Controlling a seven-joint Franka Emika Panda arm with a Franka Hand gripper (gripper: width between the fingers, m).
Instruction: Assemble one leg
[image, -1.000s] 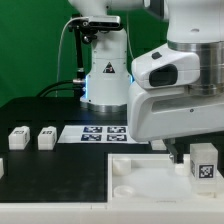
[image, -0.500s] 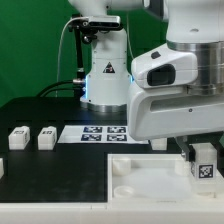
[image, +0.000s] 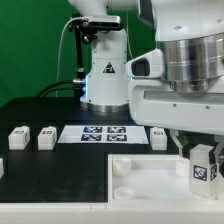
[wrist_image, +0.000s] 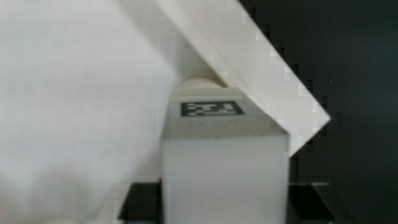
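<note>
Gripper (image: 201, 150) clamped on tagged leg (image: 204, 170), upright over white panel (image: 135, 178) at ext. view's right; contact w/ panel unclear.

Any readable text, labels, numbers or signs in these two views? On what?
No words or numbers can be read in either view.
Leg at the exterior view's right: black-and-white square tag, a pattern only, no characters, even in the wrist view.
Marker board: four tags, patterns only.
Loose legs: tags too small to make out.
</note>
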